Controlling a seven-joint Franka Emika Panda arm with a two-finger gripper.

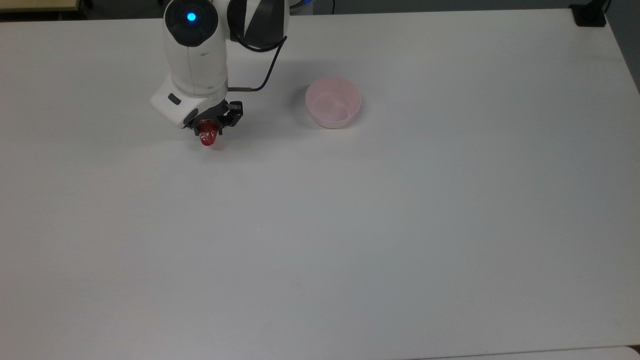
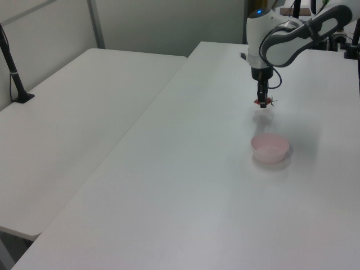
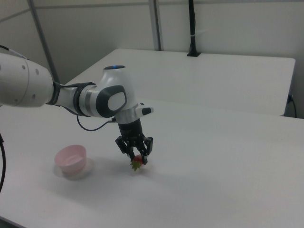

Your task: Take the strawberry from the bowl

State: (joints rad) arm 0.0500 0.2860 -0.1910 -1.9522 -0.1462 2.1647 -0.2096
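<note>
Gripper (image 1: 209, 134) clamped on strawberry (image 1: 207, 138), fruit low over white table (image 1: 400, 225), well apart from bowl (image 1: 333, 102) toward top view's left. Bowl empty. You look past pickup, in carry or set-down step. Next call: lower gently, part fingers. Strawberry glossy red, oval, leafy cap; bowl pale pink, smooth-rimmed, translucent plastic.

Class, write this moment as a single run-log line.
end effector: shut on strawberry | strawberry: out of bowl, low over table | bowl: empty, upright
</note>
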